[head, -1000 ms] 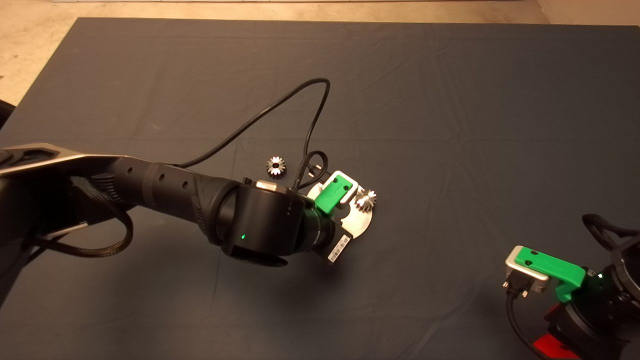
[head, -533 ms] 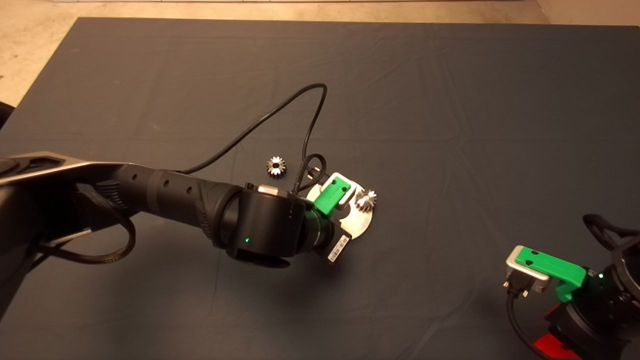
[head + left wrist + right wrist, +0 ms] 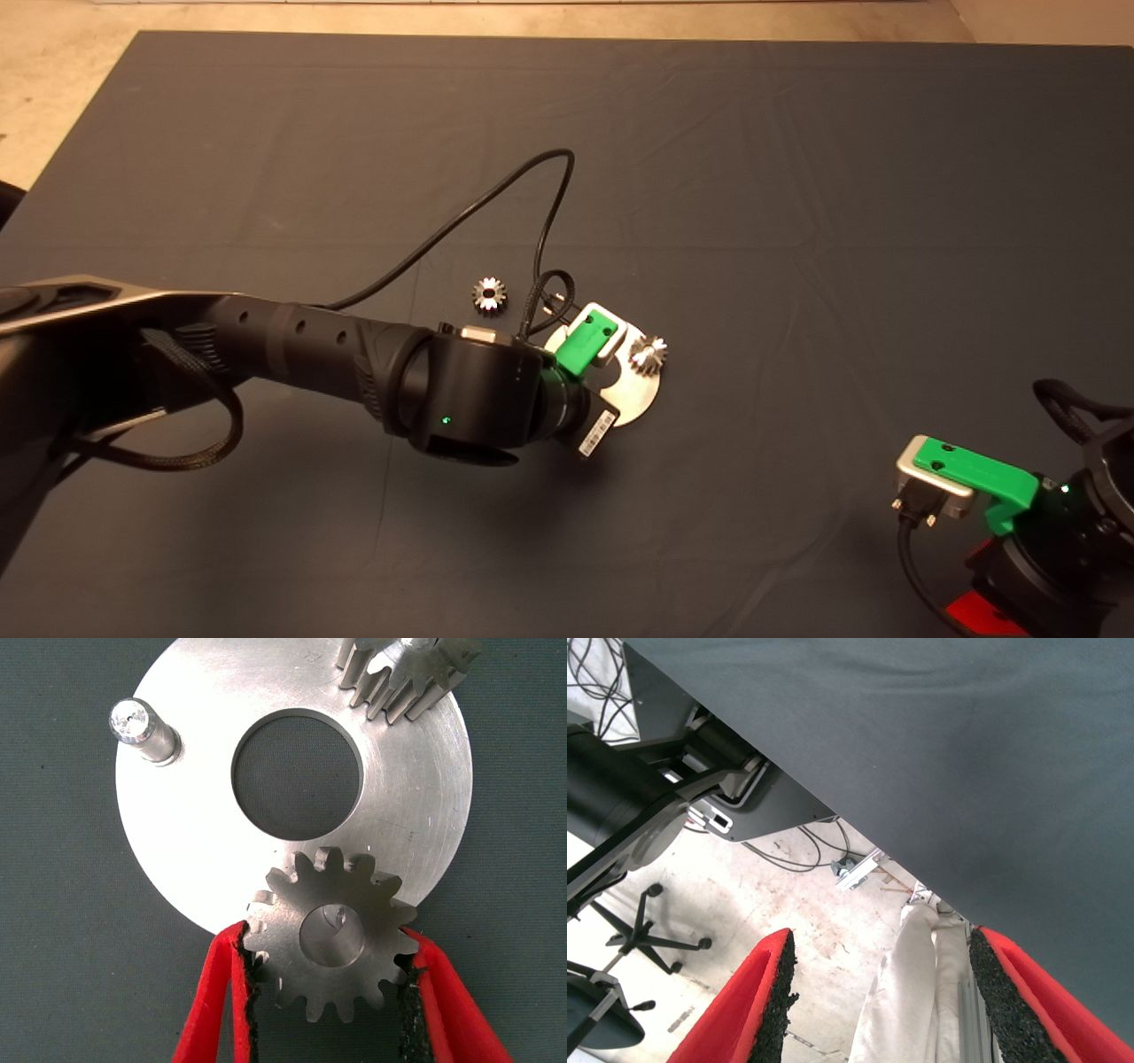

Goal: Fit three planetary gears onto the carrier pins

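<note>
Now gear [image 3: 332, 935] between left gripper [image 3: 330, 992] pads, over disc [image 3: 204, 850]

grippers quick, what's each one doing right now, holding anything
Left tool: shut on a gear, held over the disc at its edge.
Right tool: open, holding nothing, parked off the mat's lower right edge.

A: What's around your table?

B: You've got a dark mat [image 3: 797, 177] covering it, a bit creased, and pale beige floor [image 3: 53, 80] past its far edge and left corner.

A: And underneath?

B: The right wrist view shows you light, scuffed concrete floor [image 3: 788, 930], a black swivel chair base [image 3: 651, 939] on casters, loose cables [image 3: 806, 846], and a white cloth bundle [image 3: 908, 992] against a metal frame.
</note>
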### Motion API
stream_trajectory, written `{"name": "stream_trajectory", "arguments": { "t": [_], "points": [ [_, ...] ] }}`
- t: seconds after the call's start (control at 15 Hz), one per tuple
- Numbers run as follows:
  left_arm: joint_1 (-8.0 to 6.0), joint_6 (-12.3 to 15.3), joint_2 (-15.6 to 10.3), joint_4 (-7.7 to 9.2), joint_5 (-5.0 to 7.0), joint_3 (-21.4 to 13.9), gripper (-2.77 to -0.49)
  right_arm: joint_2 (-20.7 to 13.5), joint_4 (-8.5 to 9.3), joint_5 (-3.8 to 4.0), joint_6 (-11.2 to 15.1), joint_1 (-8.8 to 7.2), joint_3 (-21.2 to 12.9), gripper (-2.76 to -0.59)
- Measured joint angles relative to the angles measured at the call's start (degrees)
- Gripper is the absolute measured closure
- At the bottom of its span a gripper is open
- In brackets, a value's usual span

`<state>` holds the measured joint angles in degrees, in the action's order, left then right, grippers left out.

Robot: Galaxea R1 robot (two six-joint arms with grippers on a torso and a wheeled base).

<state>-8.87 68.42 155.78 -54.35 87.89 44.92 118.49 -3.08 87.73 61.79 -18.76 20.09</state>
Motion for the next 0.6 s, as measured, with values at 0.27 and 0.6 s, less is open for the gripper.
{"name": "stream_trajectory", "arguments": {
  "t": [0.27, 0.6],
  "points": [
    [0.00, 0.00, 0.72, -0.11, 0.00, 0.44, -0.69, -0.26, 0.00, -0.04, -0.02, 0.02, 0.00, -1.44],
    [0.01, 0.08, 1.55, -0.11, 0.02, 0.46, -0.69, -0.26, 0.01, -0.03, 0.00, 0.01, 0.00, -1.44]
  ]
}}
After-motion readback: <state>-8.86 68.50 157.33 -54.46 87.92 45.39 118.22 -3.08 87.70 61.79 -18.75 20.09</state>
